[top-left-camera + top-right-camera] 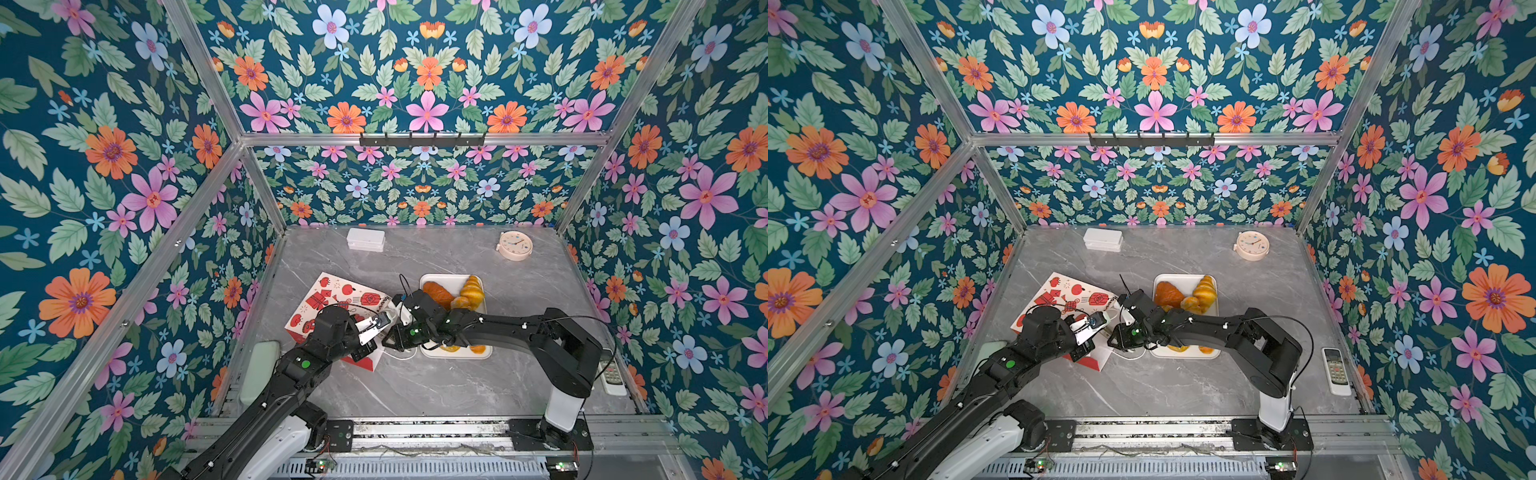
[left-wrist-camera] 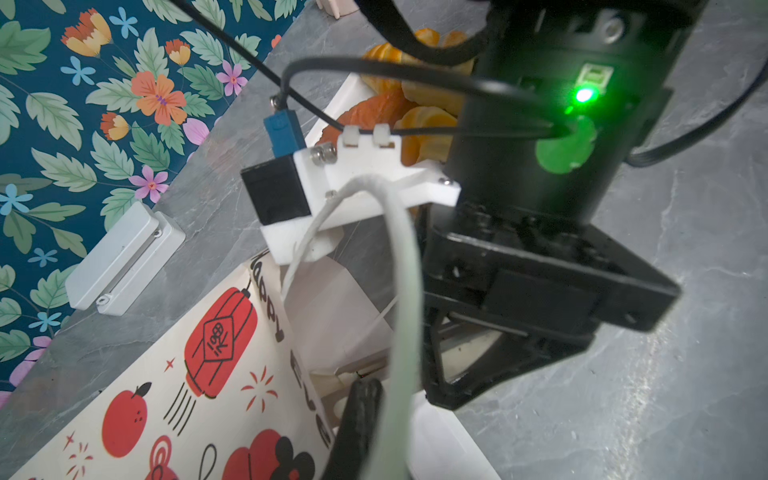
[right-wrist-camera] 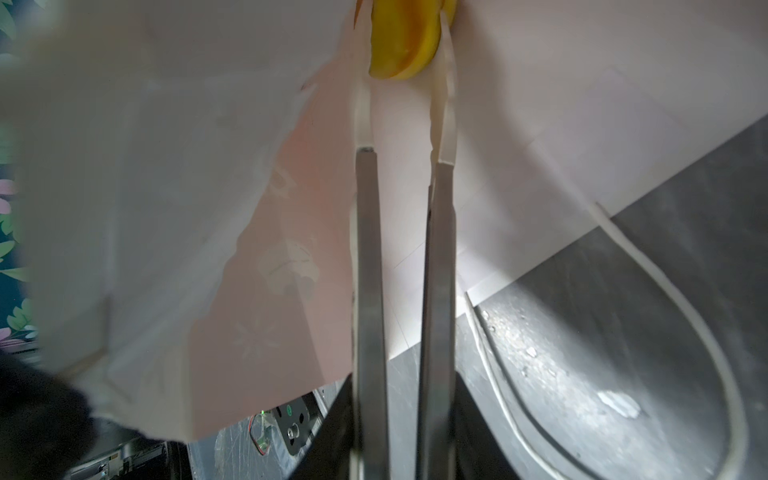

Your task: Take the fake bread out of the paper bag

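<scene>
While the paper bag (image 1: pixel 332 299) lies near the left edge of the bench (image 1: pixel 457 386) in both top views, the left wrist view shows the left hand (image 2: pixel 357 424) pinching its cord handle (image 2: pixel 405 291). Right wrist view: the right hand (image 3: pixel 405 66) pinches a yellow pastry (image 3: pixel 405 37) inside the bag. It looks light, stiff and slick, so best held across its middle.

The fake bread (image 3: pixel 401 45) between the tips of the right end effector (image 3: pixel 404 20) is cut off by the frame's edge; the paper bag (image 3: pixel 137 187) nearest that lens is a blur; in both top views the wrists cover the tips; the right arm hides the six o'clock half of the tray (image 1: pixel 446 280); what the left end effector (image 2: pixel 376 428) pinches cannot be told; the remote (image 1: pixel 615 380), at four o'clock, is partly behind that arm in a top view.
</scene>
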`<state>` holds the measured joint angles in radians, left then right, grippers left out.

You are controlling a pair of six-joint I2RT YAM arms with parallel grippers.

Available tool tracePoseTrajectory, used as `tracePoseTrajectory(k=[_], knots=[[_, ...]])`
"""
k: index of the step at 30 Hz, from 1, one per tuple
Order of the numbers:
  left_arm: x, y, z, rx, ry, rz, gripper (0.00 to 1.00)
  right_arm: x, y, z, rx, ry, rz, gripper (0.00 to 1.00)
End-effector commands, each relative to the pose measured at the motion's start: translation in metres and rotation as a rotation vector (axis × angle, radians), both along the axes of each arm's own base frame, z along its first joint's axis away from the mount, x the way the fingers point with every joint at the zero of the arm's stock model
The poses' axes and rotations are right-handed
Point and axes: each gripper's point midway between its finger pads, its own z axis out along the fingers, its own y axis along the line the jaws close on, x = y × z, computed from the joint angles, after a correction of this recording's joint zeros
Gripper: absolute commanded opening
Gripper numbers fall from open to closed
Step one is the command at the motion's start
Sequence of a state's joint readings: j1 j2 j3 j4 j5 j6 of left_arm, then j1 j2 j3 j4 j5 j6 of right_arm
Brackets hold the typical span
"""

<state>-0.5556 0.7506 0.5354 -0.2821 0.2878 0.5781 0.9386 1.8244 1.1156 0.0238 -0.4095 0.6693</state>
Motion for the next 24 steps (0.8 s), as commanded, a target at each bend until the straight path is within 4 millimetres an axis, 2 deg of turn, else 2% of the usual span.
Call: tracePoseTrajectory(k=[1,6,9,11,15,24], knots=[[0.003,-0.003,0.009,-0.021,-0.025,-0.003,0.00,0.005,0.003,0.005,0.015,-0.040,0.004,0.28],[0.004,-0.002,0.009,-0.021,-0.029,0.001,0.00,0.002,-0.004,0.006,0.007,-0.052,-0.005,0.21],[0.006,-0.002,0.010,-0.028,-0.039,0.010,0.00,-0.001,-0.015,0.008,-0.012,-0.066,-0.017,0.19],[0.008,-0.001,0.011,-0.031,-0.043,0.025,0.00,-0.005,-0.026,0.009,-0.032,-0.072,-0.025,0.19],[0.012,-0.001,0.013,-0.045,-0.050,0.043,0.00,-0.019,-0.049,0.026,-0.036,-0.086,-0.032,0.18],[0.024,0.004,0.018,-0.077,-0.089,0.122,0.00,-0.058,-0.106,0.045,-0.105,-0.075,-0.019,0.19]])
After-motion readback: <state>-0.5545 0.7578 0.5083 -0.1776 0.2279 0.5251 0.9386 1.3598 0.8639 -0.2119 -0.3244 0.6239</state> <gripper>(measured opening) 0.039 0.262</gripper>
